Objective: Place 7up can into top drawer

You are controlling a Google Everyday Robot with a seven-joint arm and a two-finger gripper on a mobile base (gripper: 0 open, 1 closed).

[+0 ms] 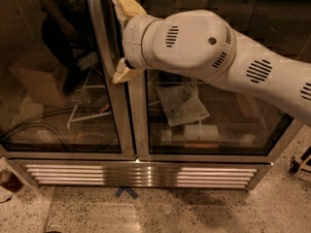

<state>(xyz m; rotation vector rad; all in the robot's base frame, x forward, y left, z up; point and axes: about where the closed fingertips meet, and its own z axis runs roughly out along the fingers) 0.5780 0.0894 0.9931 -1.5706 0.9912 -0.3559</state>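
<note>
My gripper [121, 38] is at the upper middle of the camera view, in front of the metal post between two glass doors. Its two yellowish fingers are spread wide: one fingertip [122, 3] points up at the top edge, the other [123, 74] hangs lower. Nothing shows between them, so the gripper is open. The bulky white arm [204, 47] runs from the gripper to the right edge. The 7up can and the top drawer are out of view.
A glass-door cabinet [133, 130] fills the view, with a slatted metal grille [141, 174] along its base. Papers [182, 103] and a white box [200, 132] lie behind the right glass. Speckled floor with a blue mark [125, 193] lies in front.
</note>
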